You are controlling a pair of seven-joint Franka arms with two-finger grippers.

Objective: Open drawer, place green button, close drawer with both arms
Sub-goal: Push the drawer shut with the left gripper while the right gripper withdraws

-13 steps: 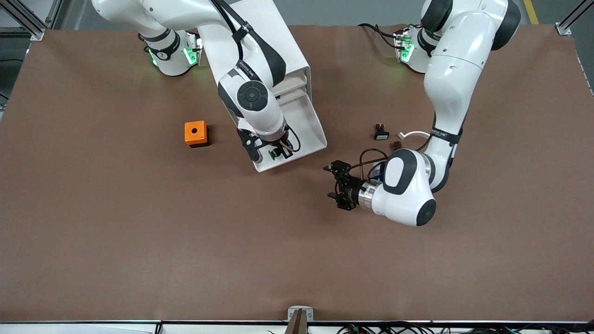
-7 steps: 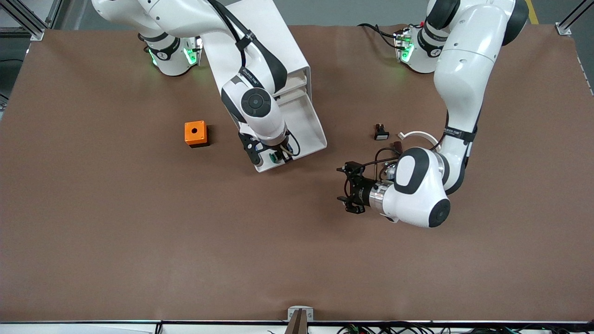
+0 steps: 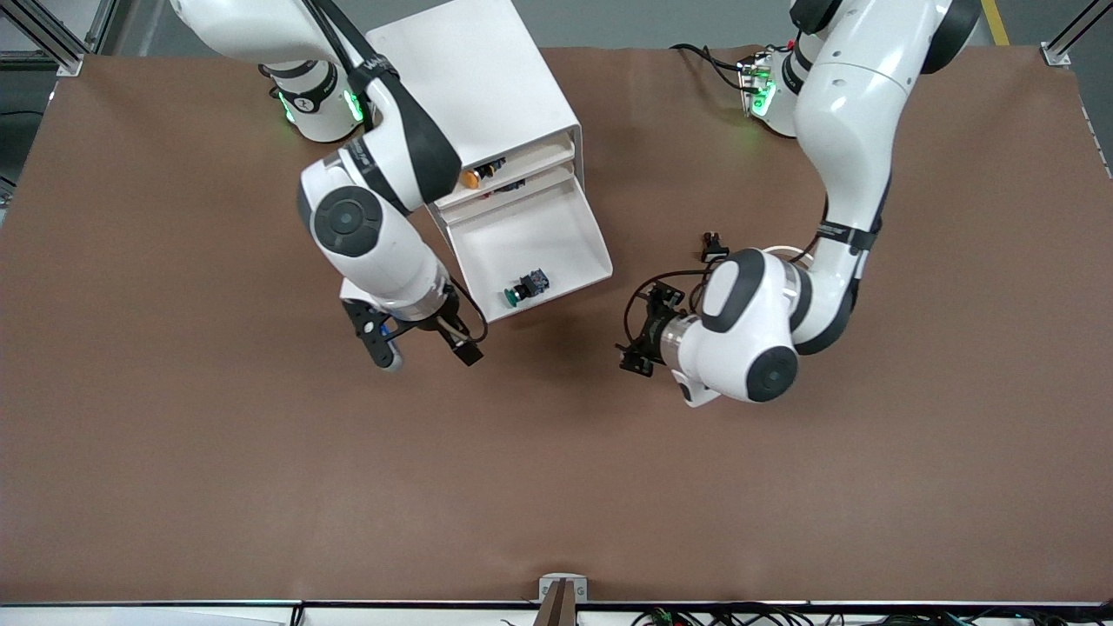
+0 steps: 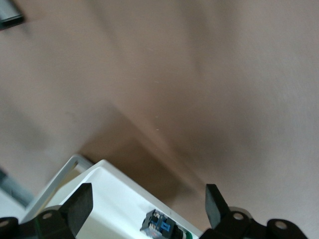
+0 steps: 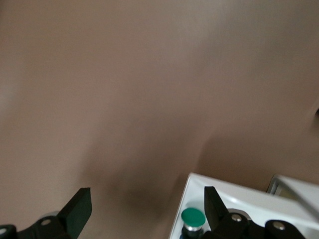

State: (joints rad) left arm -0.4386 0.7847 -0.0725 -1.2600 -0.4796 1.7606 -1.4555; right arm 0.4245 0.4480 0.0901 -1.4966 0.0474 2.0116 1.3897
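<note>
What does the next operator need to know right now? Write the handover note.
Right gripper: open, empty, over the table just off the drawer's front edge.
Left gripper: open, empty, over the table beside the drawer, toward the left arm's end.
Green button: lying in the open drawer, near its front wall.
Done: drawer opened, button placed.
Left: push the drawer shut into the cabinet.

R tool [image 3: 421,346] up, fingers wide, empty. L tool [image 3: 642,335] low, wrist bent sideways, also wide, empty.
</note>
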